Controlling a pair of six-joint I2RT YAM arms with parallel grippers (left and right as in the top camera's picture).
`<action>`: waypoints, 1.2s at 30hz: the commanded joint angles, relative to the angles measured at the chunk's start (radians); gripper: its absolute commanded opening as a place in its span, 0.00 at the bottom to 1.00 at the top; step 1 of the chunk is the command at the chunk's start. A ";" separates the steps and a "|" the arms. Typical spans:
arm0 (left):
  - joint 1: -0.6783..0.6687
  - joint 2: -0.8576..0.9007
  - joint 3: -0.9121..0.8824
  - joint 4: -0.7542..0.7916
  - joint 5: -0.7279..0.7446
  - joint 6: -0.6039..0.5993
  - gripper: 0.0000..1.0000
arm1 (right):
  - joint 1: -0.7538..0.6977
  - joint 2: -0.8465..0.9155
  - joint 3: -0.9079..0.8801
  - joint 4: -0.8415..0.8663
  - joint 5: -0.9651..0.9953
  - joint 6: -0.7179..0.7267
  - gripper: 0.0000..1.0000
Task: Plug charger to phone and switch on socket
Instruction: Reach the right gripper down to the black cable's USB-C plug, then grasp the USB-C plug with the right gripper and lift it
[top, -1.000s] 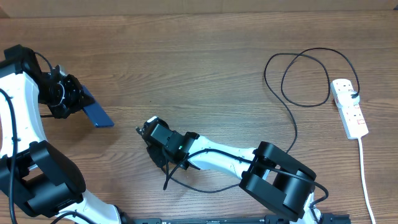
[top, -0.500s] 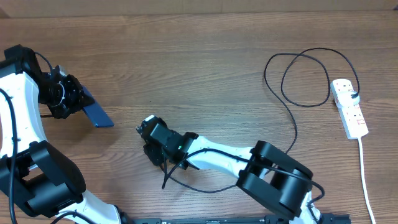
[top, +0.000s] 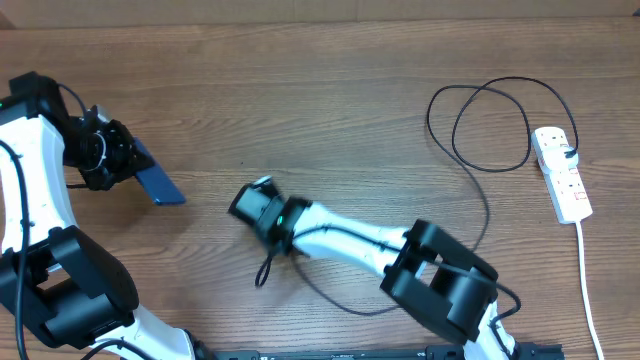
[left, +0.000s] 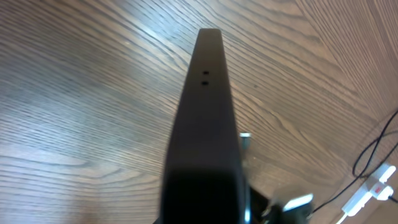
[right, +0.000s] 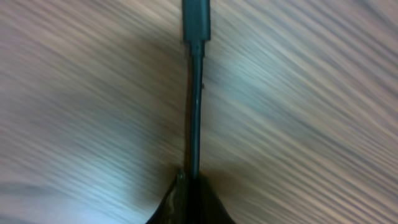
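My left gripper (top: 122, 160) is shut on the blue phone (top: 160, 183) and holds it tilted above the table at the far left. In the left wrist view the phone (left: 205, 118) shows edge-on as a dark bar with two small holes. My right gripper (top: 245, 204) is shut on the thin black charger cable (top: 478, 215), right of the phone and apart from it. In the right wrist view the connector tip (right: 196, 17) sticks out beyond the closed jaws (right: 193, 183). The cable loops back to a black plug (top: 568, 152) in the white socket strip (top: 562, 178).
The socket strip's white cord (top: 588, 290) runs down the right edge. A loop of slack cable (top: 265, 272) hangs below the right wrist. The strip also shows small in the left wrist view (left: 373, 185).
My right gripper has swung and shifted slightly up and right with the cable, blurred by motion. The trailing cable has shifted right. The left gripper and phone have hardly moved.
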 joint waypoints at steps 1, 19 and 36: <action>-0.056 -0.015 0.014 -0.002 0.069 -0.022 0.04 | -0.089 0.017 0.076 -0.139 0.044 0.066 0.04; -0.422 -0.015 0.014 0.056 0.041 -0.129 0.04 | -0.447 0.017 0.081 -0.359 -0.294 -0.085 0.04; -0.498 -0.015 0.014 0.084 -0.107 -0.156 0.04 | -0.453 0.018 0.069 -0.219 -0.160 0.026 0.51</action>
